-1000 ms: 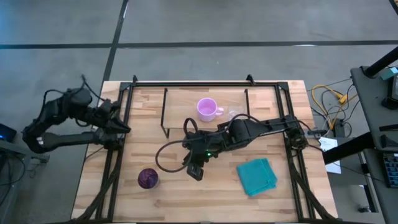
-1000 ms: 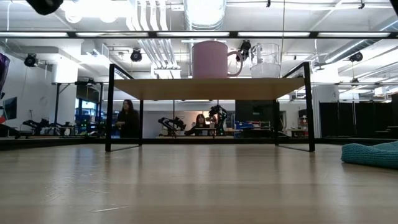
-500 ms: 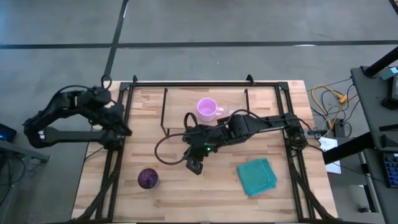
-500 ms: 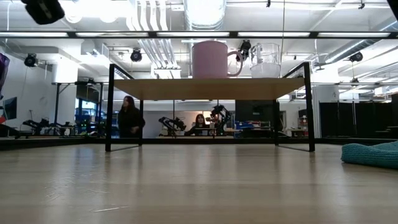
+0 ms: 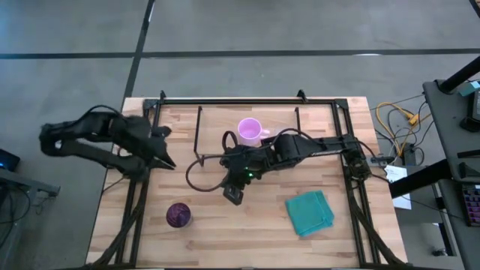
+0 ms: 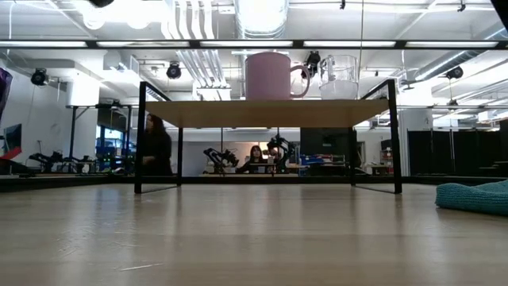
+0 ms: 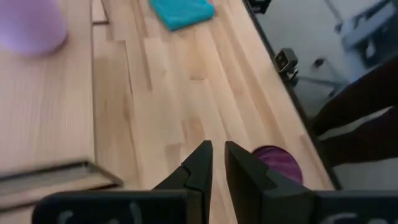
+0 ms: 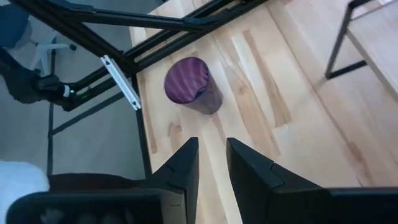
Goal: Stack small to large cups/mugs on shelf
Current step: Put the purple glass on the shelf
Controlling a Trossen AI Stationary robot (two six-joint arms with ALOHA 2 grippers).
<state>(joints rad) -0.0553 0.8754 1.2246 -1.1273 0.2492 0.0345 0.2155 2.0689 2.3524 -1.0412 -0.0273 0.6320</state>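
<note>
The light pink mug (image 5: pixel 250 130) (image 6: pixel 270 75) and the tiny clear glass cup (image 6: pixel 339 77) stand side by side on the shelf's wooden top (image 5: pixel 217 131) (image 6: pixel 266 113). From above, my right arm hides the glass cup. The dark purple tumbler (image 5: pixel 178 215) (image 8: pixel 189 84) (image 7: pixel 278 163) stands upright on the table near its near-left corner. My right gripper (image 5: pixel 234 196) (image 8: pixel 212 155) hovers in front of the shelf, shut and empty. My left gripper (image 5: pixel 168 162) (image 7: pixel 218 158) hangs left of the shelf, above and beyond the tumbler, also shut and empty.
A teal cloth (image 5: pixel 310 212) (image 6: pixel 475 195) lies folded on the table's near-right part. Black frame rails (image 5: pixel 142 187) run along the table's left, right and far sides. Bare wood lies between the tumbler and the cloth. People show in the room beyond the table.
My left arm has edged a little toward the right, its gripper still over the table beside the shelf. My right gripper has drawn back a little toward the far edge. The cups have stayed where they were.
</note>
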